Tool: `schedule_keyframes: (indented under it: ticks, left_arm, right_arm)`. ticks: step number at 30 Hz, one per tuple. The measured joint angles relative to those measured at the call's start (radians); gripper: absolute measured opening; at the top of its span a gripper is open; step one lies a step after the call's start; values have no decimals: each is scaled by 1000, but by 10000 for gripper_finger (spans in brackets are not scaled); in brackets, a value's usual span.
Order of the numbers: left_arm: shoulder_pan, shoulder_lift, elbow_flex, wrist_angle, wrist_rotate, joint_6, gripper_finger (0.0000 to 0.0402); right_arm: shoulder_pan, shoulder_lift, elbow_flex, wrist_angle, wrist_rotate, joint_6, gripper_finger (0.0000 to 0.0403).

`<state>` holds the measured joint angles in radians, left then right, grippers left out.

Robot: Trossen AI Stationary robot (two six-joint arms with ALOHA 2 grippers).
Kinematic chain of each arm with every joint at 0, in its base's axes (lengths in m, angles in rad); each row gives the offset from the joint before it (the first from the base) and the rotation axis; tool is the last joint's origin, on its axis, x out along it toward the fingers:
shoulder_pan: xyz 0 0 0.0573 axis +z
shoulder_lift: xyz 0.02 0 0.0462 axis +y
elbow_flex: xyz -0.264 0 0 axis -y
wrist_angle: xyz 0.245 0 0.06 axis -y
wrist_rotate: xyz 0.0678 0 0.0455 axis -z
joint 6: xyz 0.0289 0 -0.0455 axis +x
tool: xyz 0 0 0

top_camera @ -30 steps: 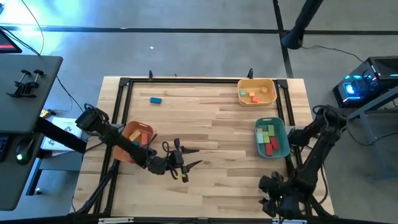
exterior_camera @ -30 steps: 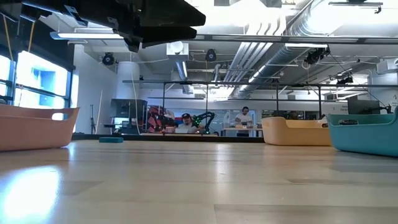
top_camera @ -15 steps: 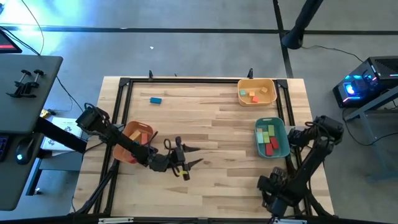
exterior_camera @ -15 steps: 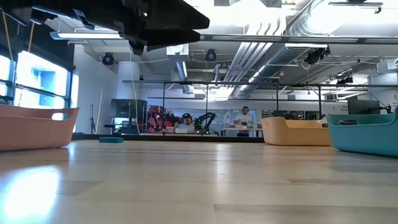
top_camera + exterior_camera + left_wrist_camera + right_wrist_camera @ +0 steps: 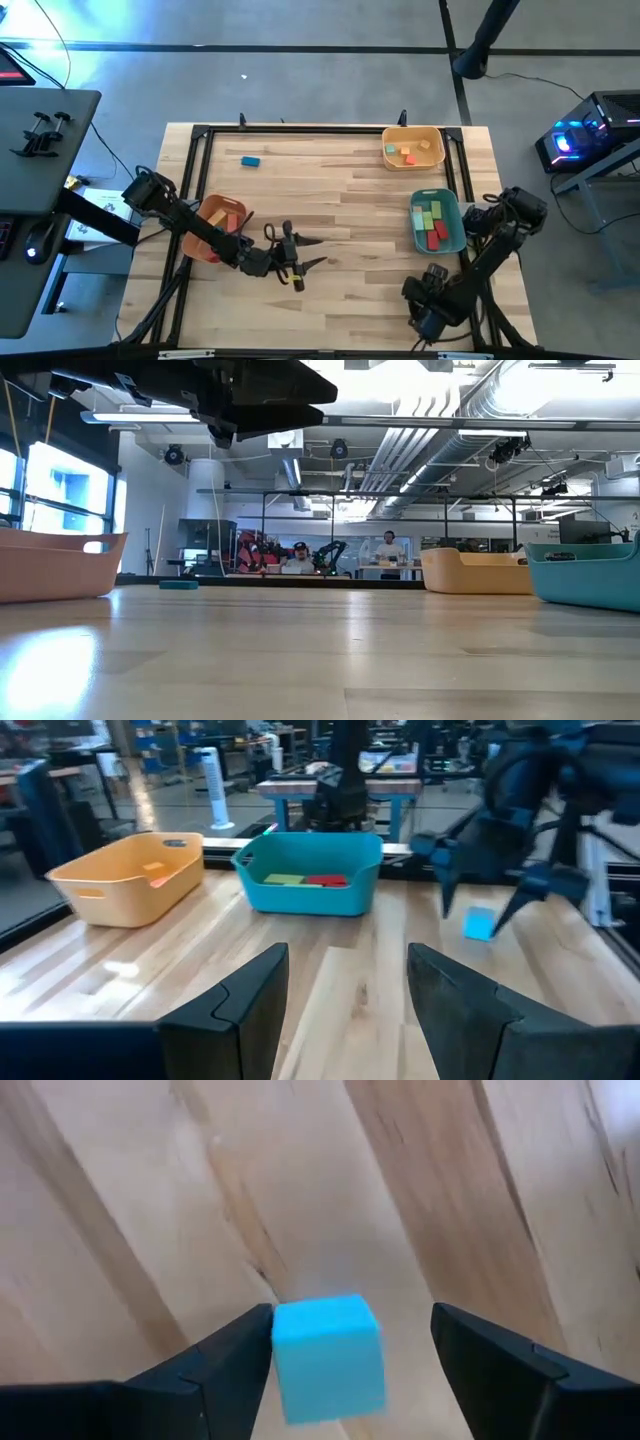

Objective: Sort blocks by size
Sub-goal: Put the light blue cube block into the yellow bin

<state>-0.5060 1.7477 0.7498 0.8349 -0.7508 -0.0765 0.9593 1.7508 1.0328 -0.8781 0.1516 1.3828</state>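
Note:
A small light-blue cube [image 5: 328, 1355] lies on the wood between the open fingers of my right gripper [image 5: 350, 1330], close against one finger. That gripper [image 5: 425, 308] hangs near the table's near right corner and hides the cube from above. The left wrist view also shows the cube [image 5: 480, 924] under those fingers. My left gripper [image 5: 318, 251] is open and empty above the table's near middle [image 5: 348, 970]. A teal block [image 5: 250, 160] lies flat at the far left. Other blocks lie in three bins. My right gripper points down from above with a finger on each side of the blue cube. One finger [image 5: 235, 1355] stands right against the cube's side [image 5: 282, 1350]. I cannot tell whether it touches. The other finger is clear of the cube.
An orange bin [image 5: 205, 212] with blocks stands at the left edge under my left arm. A yellow-orange bin [image 5: 413, 133] is at the far right, and a teal bin [image 5: 455, 222] with green and red blocks is at the right. Bare wood lies across the middle.
My right gripper has gone down and a little toward the table's far edge, in from the near right corner.

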Motion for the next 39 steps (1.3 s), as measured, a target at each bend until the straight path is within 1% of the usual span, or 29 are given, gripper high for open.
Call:
schedule_keyframes:
  ticks: [2,4,7,9,12,13,14,15,16,18,19,23,26,29,35,37,39]
  left_arm:
    - [0,0,0,-1,17,0,193]
    - [0,0,0,-2,19,1,193]
    - [0,0,0,-2,20,1,193]
    - [0,0,0,-4,21,1,193]
    - [0,0,0,-8,26,1,193]
    - [0,0,0,-8,26,1,193]
    - [1,0,0,-6,26,2,193]
    - [2,0,0,-6,26,2,193]
    - [3,0,0,-6,27,2,193]
    - [4,0,0,-4,27,2,193]
    - [4,0,0,-1,26,2,193]
    - [3,0,0,1,27,1,193]
    - [3,0,0,-1,28,1,193]
    - [3,0,0,-3,35,2,193]
    - [3,0,0,-6,35,1,193]
    - [3,0,0,-6,35,-1,193]
    - [3,0,0,-8,35,-1,193]
  right_arm:
    - [-7,15,0,12,-14,-20,265]
    - [-11,32,0,29,-50,-50,252]
    - [-15,44,2,50,-96,-75,219]
    - [-14,46,2,67,-89,-78,190]
    - [-27,41,-1,99,-54,-93,141]
    - [-37,41,-1,115,-43,-105,131]
    - [-50,38,-1,129,-33,-118,130]
    - [-65,34,-1,143,-1,-133,130]
    - [-84,31,-1,161,70,-153,130]
    - [-150,8,0,140,167,-193,130]
    - [-191,-6,0,117,197,-223,130]
    - [-423,-64,0,40,206,-391,130]
    - [-644,-108,0,-56,235,-539,130]
    - [-891,-159,0,-111,273,-679,130]
    - [-1388,-226,0,-81,283,-932,130]
    - [-1530,-224,0,-54,246,-987,130]
    - [-1647,-209,0,-20,203,-1037,130]
